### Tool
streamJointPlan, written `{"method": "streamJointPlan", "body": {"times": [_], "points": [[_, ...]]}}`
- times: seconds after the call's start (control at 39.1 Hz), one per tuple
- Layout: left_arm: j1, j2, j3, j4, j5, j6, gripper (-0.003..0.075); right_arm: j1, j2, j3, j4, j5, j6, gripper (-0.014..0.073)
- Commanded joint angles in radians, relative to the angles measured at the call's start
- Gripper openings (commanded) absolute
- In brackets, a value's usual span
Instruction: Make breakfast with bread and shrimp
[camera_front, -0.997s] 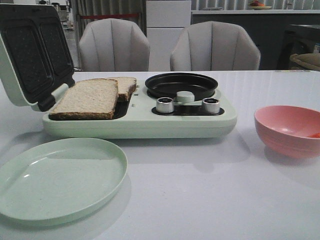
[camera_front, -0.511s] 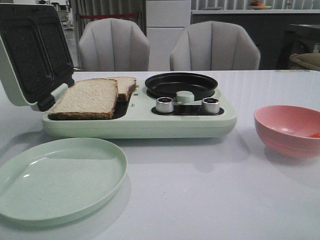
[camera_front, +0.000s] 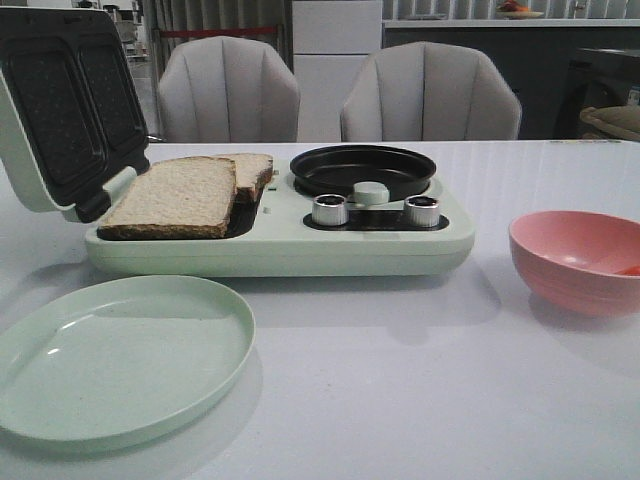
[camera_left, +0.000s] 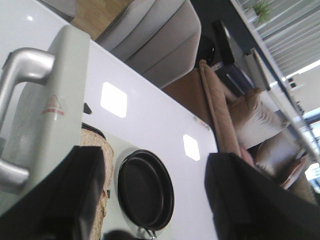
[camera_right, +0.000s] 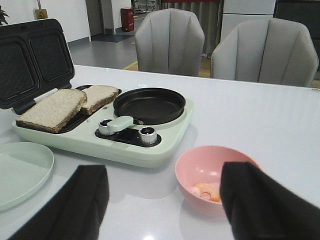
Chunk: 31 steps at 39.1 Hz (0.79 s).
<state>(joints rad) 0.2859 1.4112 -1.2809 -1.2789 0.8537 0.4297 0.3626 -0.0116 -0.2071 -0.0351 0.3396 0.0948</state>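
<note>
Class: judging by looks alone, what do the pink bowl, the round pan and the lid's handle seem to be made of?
Pink bowl: probably matte plastic or melamine, with even colour and a soft sheen.
Round pan: likely metal with a black non-stick coating, given its dull dark surface and thin rim.
Lid handle: brushed metal or silver-painted plastic; its satin grey shine leaves this open.

I see a green plate (camera_front: 120, 360) on my white desk (camera_front: 400, 400), near the front. Two gray chairs (camera_front: 228, 90) stand behind the desk, side by side.
</note>
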Motion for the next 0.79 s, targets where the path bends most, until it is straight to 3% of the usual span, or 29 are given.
{"method": "streamJointPlan", "body": {"times": [0.0, 0.77], "points": [[0.069, 0.021, -0.035, -0.143, 0.049, 0.033, 0.0357, 0.001, -0.013, -0.027, -0.006, -0.092, 0.001, 0.0571], [0.098, 0.312, -0.035, -0.162, 0.087, 0.146, 0.0341, 0.001, -0.013, -0.027, -0.006, -0.092, 0.001, 0.0571]]}}
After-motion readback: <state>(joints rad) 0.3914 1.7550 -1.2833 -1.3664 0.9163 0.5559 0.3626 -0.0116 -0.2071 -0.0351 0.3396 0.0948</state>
